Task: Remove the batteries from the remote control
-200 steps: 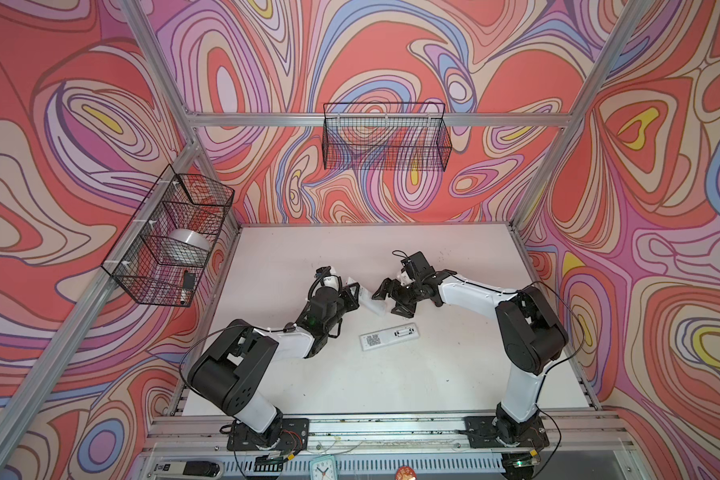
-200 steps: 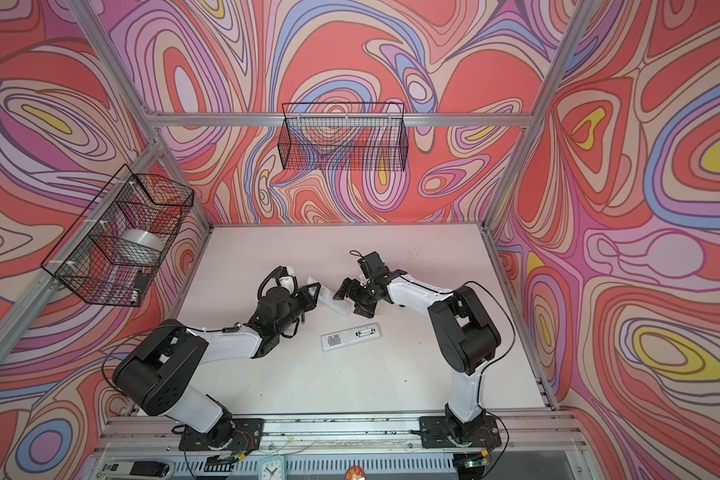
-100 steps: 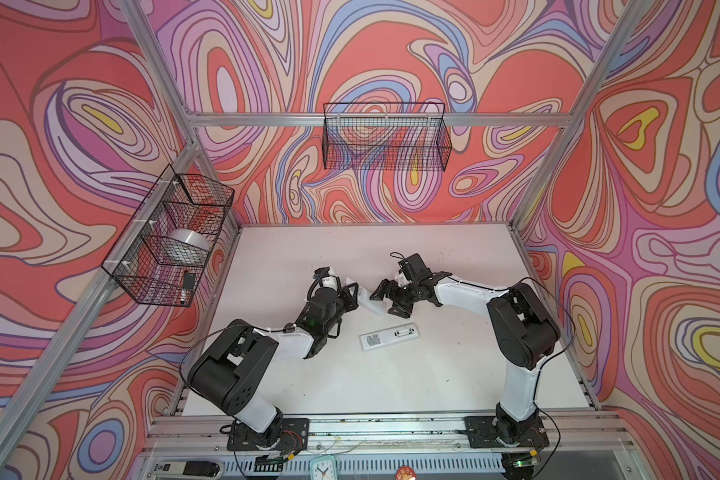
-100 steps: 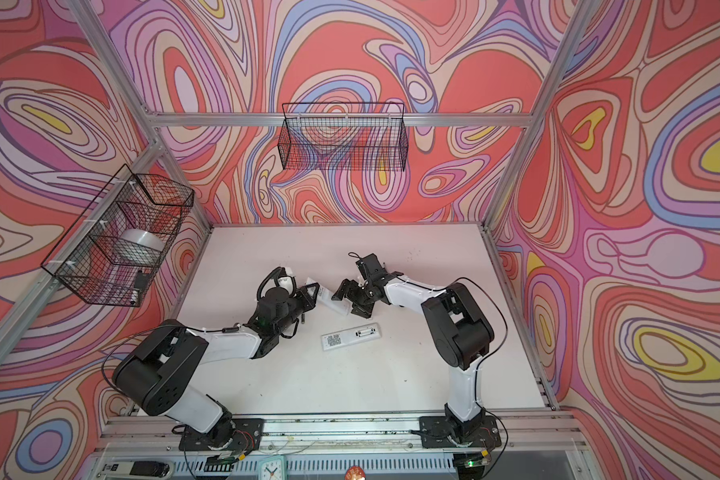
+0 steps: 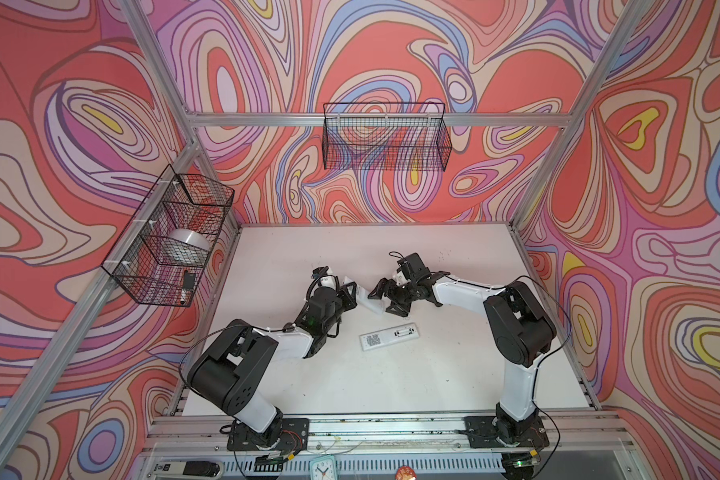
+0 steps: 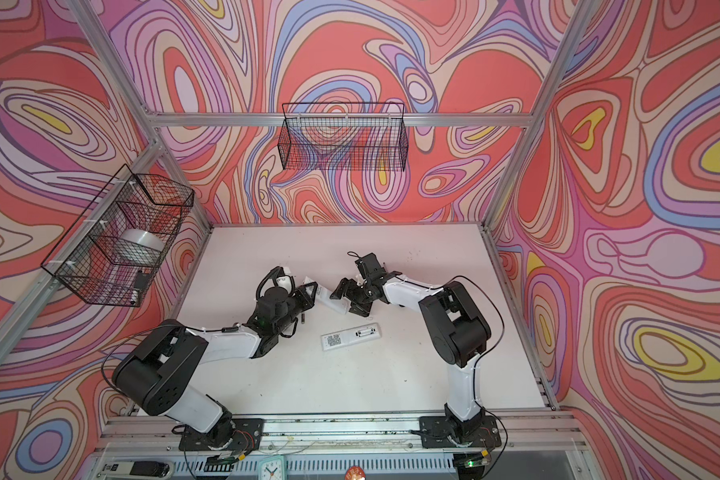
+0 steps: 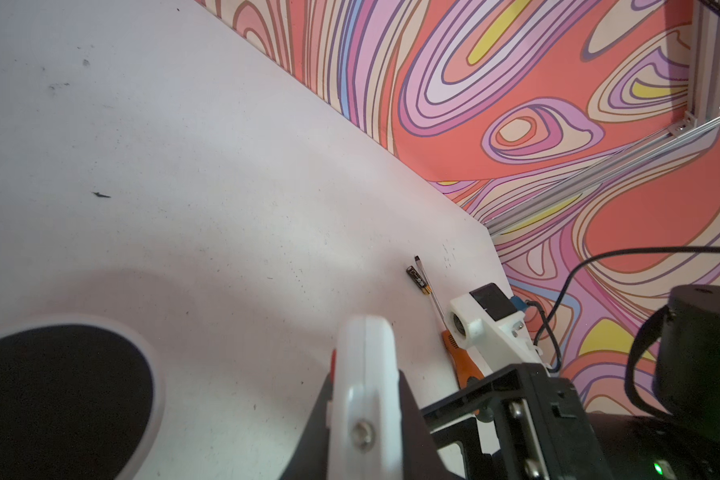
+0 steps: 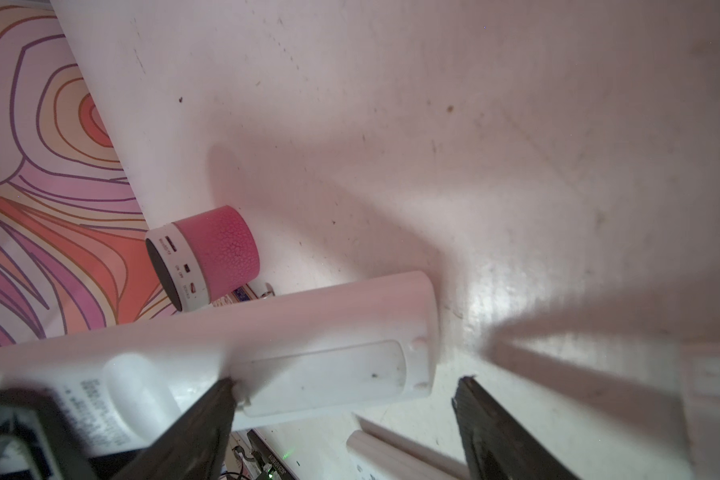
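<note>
My left gripper (image 5: 352,291) is shut on a white remote control (image 5: 368,302), gripped edge-on above the table in the left wrist view (image 7: 366,357). My right gripper (image 5: 385,300) is open around that remote's free end. In the right wrist view one finger (image 8: 208,415) touches the edge of the closed battery cover (image 8: 321,374); the other finger (image 8: 499,432) stands clear. A second white remote (image 5: 388,337) lies flat on the table with its battery bay open. One black, gold-ended battery (image 7: 417,279) lies on the table beside the screwdriver.
An orange-handled screwdriver (image 7: 460,357) lies near the right wrist camera. A pink speaker (image 8: 204,257) sits by the table's edge behind the held remote. Wire baskets hang on the left wall (image 5: 167,241) and back wall (image 5: 385,137).
My right gripper has edged slightly closer to the held remote and its elbow has swung in. The left arm and both remotes have stayed put.
</note>
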